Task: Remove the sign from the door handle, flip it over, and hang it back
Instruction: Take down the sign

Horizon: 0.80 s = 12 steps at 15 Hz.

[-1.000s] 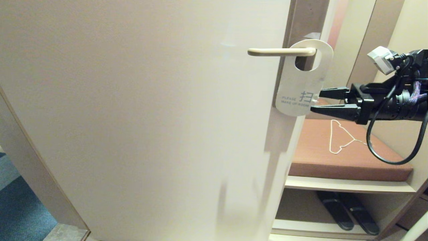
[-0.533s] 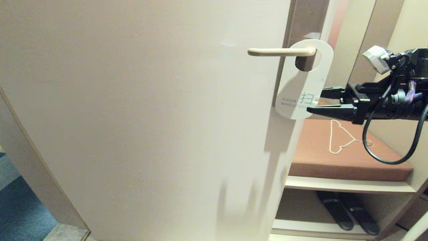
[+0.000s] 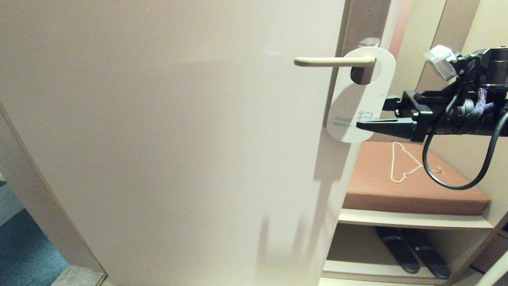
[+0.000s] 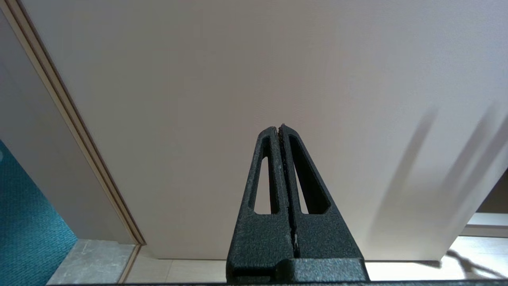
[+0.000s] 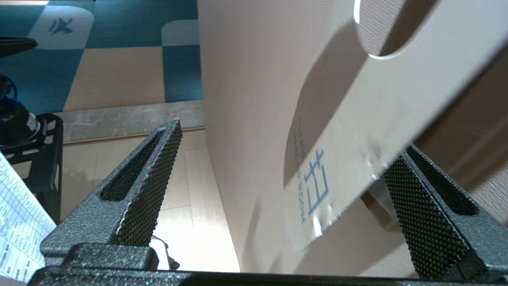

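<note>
Pale door (image 3: 178, 139) — sign (image 3: 359, 99) between right fingers (image 3: 381, 126), seemingly.

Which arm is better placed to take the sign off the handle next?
Right. The right gripper is open, straddling the sign's lower edge, which hangs on the door handle. The left gripper is shut, facing bare door.

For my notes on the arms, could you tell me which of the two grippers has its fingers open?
The right gripper, its fingers spread on either side of the sign's lower edge by the door handle; the left gripper is shut.
</note>
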{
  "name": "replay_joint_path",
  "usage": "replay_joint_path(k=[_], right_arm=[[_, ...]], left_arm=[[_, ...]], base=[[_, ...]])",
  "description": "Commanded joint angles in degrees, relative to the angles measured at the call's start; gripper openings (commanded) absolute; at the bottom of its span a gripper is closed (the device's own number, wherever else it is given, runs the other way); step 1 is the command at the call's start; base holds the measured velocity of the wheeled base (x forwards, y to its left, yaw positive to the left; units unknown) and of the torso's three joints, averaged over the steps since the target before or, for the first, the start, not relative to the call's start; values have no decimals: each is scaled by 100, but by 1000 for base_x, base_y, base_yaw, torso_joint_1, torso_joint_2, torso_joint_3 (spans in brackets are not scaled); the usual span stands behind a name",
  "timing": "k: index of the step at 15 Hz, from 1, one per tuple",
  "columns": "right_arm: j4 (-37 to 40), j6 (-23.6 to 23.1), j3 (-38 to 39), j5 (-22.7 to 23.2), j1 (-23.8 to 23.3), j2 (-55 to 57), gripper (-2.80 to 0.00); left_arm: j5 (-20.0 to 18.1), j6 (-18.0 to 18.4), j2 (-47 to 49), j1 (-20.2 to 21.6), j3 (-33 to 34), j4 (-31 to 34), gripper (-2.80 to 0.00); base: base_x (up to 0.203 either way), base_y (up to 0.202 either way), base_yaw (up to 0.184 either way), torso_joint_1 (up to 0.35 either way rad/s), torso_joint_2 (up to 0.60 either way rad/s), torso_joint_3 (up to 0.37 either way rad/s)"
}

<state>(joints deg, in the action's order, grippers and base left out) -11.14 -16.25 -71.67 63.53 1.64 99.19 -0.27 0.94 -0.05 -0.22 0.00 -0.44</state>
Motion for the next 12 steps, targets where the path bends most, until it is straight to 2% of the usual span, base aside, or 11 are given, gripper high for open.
replay_joint_path(k=[1, 12], right_arm=[[-11, -10, -44, 36, 56, 21, 0], [-11, 17, -484, 45, 201, 395, 0]], left_arm=[[0, 3, 5, -4, 0, 0, -280], [0, 3, 5, -4, 0, 0, -280]], base=[[0, 0, 0, 0, 0, 0], [0, 0, 0, 0, 0, 0]])
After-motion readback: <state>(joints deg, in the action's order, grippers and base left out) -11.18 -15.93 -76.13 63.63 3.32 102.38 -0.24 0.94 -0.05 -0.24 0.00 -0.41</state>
